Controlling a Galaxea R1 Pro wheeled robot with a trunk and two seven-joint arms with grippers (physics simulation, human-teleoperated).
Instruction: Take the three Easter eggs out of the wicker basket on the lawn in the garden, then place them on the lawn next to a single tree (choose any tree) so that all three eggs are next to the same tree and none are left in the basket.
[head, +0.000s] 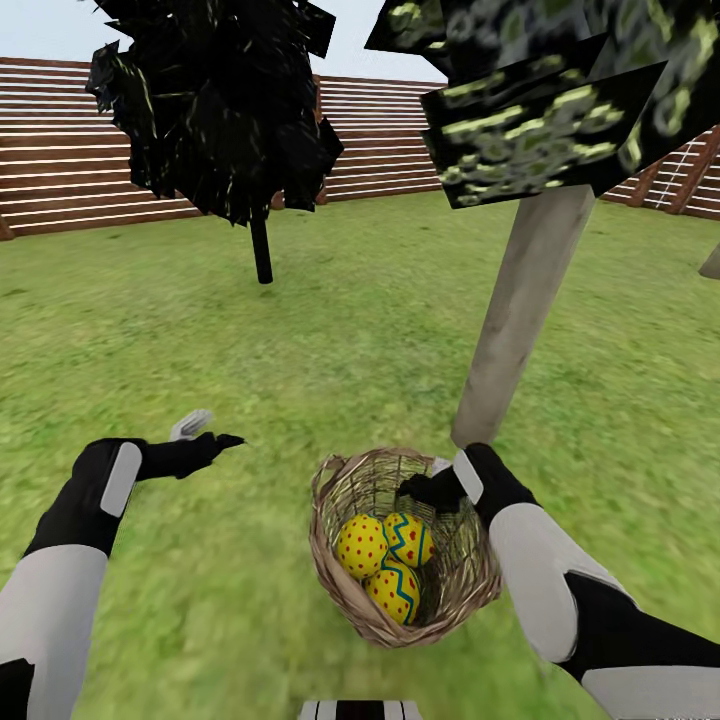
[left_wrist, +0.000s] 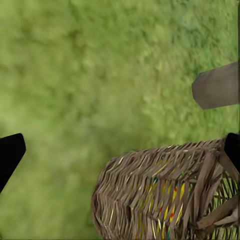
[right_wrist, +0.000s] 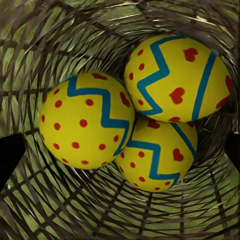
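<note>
**First egg about to be taken from the basket**

Nearest the robot, the small round brown open-weave wicker basket (head: 400, 545) is seen standing on the short green lawn (head: 250, 330), and all three bright yellow Easter eggs (head: 390, 565) with blue zigzag bands and red marks are still held inside it, pressed together in a cluster at its bottom. No egg has yet been lifted, so the first step of the task is judged to be in hand: reaching in for an egg.

The black right gripper (head: 425, 492) is poised at the far rim of the basket, pointed down into it; in the right wrist view its dark fingertips (right_wrist: 10, 155) are seen set wide apart with the eggs framed between them, nothing being gripped. The black left gripper (head: 215, 440) is held over bare grass well to the side of the basket, and whether its fingers are apart or together cannot be told.

Just beyond the basket, the thick, leaning pale grey-beige trunk of the tree (head: 520, 310) is rooted, so a suitable spot is close. Farther off, a thin black-trunked tree (head: 262, 250) and a brown horizontal-slat wooden fence (head: 60, 150) are seen.

Next, the right gripper would need to be lowered onto one egg, centred on it, and closed gently, since the smooth round eggs may roll aside.
</note>
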